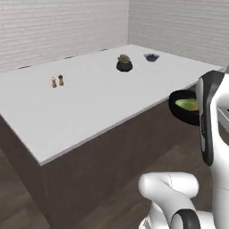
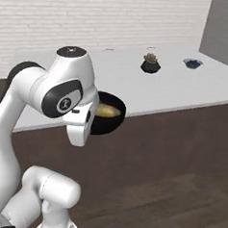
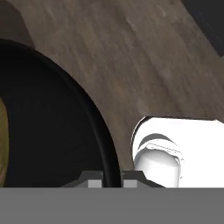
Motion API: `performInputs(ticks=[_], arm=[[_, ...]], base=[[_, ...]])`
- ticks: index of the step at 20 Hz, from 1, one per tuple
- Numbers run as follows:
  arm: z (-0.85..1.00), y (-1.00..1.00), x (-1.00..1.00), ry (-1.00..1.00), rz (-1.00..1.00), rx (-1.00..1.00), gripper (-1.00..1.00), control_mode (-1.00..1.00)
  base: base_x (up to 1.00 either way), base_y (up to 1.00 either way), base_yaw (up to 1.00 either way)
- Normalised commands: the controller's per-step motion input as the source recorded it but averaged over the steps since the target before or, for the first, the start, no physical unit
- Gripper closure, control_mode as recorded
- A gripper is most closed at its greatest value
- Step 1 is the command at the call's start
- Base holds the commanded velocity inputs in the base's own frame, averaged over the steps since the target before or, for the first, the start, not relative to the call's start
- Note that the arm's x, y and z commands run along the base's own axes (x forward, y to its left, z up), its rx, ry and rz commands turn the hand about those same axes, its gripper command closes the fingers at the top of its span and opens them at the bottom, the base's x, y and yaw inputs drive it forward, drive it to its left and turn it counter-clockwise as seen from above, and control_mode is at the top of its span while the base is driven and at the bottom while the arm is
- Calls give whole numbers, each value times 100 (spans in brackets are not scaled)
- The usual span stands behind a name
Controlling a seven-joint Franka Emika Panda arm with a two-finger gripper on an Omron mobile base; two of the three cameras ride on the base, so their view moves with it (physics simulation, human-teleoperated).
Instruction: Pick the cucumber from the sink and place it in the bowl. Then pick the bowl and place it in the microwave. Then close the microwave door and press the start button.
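My claw [image 3: 106, 181] pinches the bowl [image 3: 52, 127] by its rim. The side views show the cucumber [image 1: 188, 104] inside it.

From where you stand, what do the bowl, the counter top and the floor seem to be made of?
The bowl, held at its rim by the tool: black, smooth, softly shiny on the rim; glazed ceramic or plastic, I cannot tell which.
The counter top: plain white, matt, without grain; probably laminate or painted board.
The floor: brown with long grain streaks, so it looks like wood planks.
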Motion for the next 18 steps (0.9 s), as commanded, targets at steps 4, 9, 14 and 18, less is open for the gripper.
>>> performInputs(ticks=[4,9,14,18], arm=[[0,0,0,0,0,0,100,100],[0,0,0,0,0,0,100,100],[0,0,0,0,0,0,100,100],[0,0,0,0,0,0,100,100]], base=[[67,-18,-68],[86,-4,-65],[92,0,-61],[92,0,-60]])
